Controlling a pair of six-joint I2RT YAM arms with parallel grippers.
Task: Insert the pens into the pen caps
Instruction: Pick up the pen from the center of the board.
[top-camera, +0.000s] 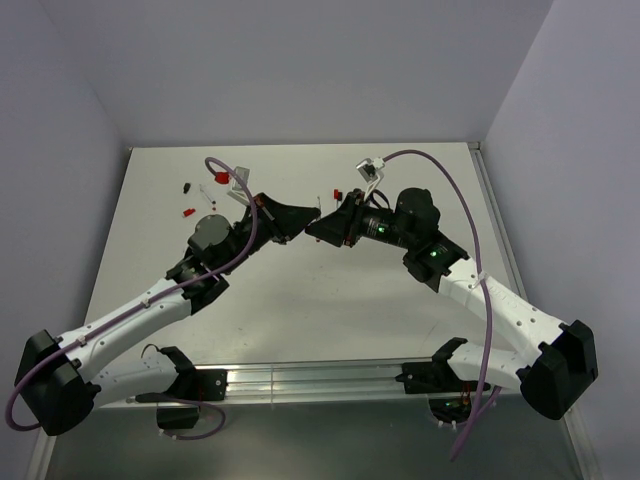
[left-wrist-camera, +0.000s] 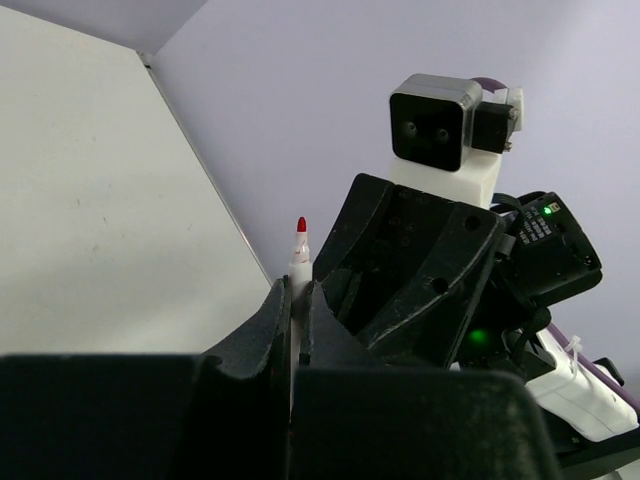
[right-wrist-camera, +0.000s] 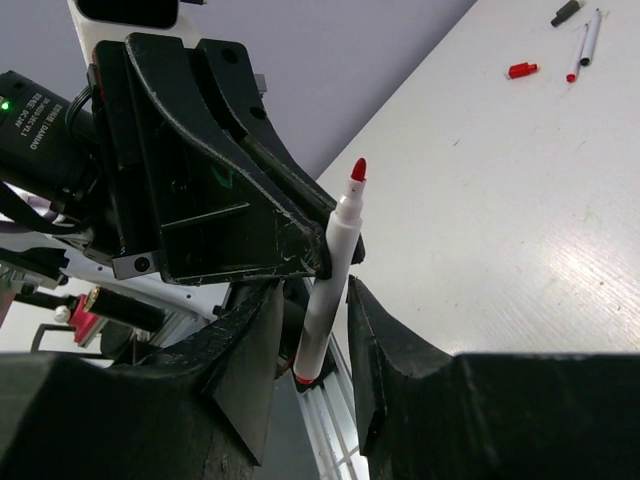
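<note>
Pale table (top-camera: 300, 320) with loose pens (right-wrist-camera: 591, 36), caps (right-wrist-camera: 521, 70)

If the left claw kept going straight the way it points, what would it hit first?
Probably the right gripper: the left gripper, shut on a thin white red-tipped marker pen, points straight at it, nearly nose to nose.

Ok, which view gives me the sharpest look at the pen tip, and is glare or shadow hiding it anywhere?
Right wrist: pen crisp, red tip clear against the table, which has only a mild sheen. Left wrist: tip also sharp against the pale wall, but the left jaws around it are near-black, detail lost. Top: even light, soft shadows, pen too small to make out.
</note>
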